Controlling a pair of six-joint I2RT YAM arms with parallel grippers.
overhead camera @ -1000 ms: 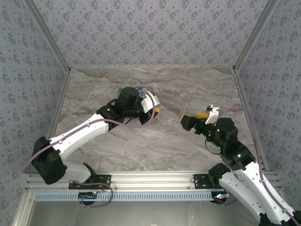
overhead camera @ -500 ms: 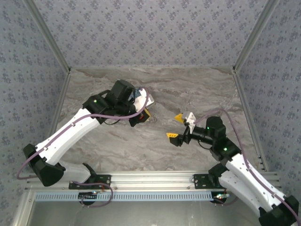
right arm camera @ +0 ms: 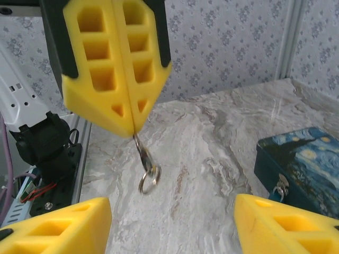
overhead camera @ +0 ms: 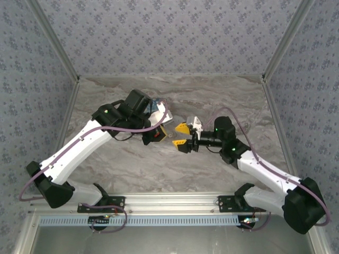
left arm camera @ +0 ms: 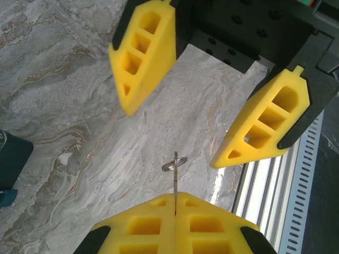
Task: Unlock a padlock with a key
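Key held up in left gripper, right gripper gaping at it.

Pinching key (left arm camera: 175, 174) in left gripper (left arm camera: 175, 202), yellow pads pressed flat together, thin blade and small ring poking out past the tips, clear above table (right arm camera: 201, 169). Facing it with right gripper (right arm camera: 172, 203) spread wide and gripping nothing, one pad to either side of the key, apart from it. With padlock (right arm camera: 280, 186) hanging on front of box (right arm camera: 310, 159), down on the table off to one side, well apart from the key; too small and blurred for more.
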